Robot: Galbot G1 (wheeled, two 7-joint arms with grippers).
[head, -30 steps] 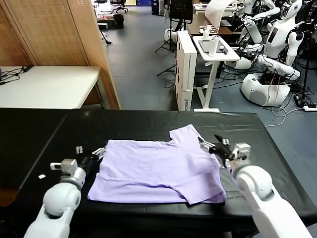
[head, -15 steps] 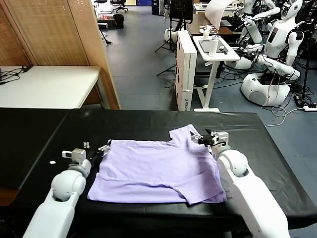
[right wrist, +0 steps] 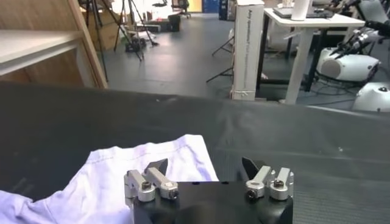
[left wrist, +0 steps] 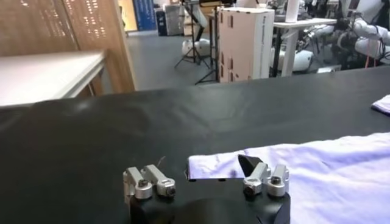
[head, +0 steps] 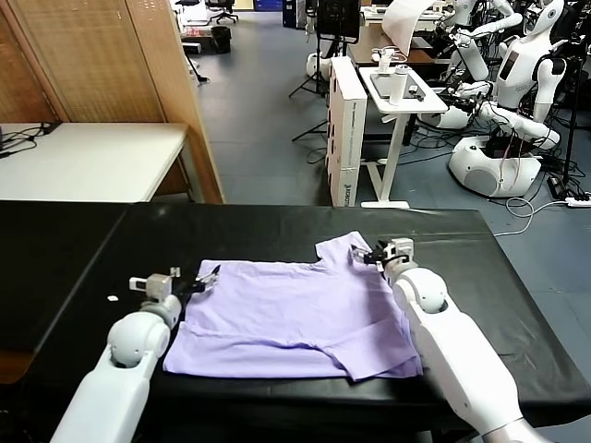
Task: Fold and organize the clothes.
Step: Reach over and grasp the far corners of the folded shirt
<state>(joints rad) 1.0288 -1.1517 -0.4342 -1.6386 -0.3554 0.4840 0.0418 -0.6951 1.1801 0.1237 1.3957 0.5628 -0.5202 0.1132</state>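
The clothes are one lavender T-shirt (head: 295,314) lying flat, plain side up, on the black table (head: 277,231). My left gripper (head: 205,277) stands open at the shirt's far left corner. In the left wrist view that corner (left wrist: 304,164) lies on the table between and just beyond the left gripper (left wrist: 204,173) fingertips. My right gripper (head: 367,257) stands open at the far right sleeve. In the right wrist view the right gripper (right wrist: 204,165) has one fingertip (right wrist: 157,167) over the sleeve (right wrist: 122,170) and the other over bare table. Neither holds anything.
A small white scrap (head: 113,298) lies on the table left of my left arm. Beyond the table stand a white table (head: 83,157), a wooden screen (head: 138,74), a white desk (head: 397,88) and other robots (head: 517,83).
Both arms have moved away from me along the shirt's sides, bringing the left gripper to the far left corner and the right gripper to the far sleeve. The shirt has not moved.
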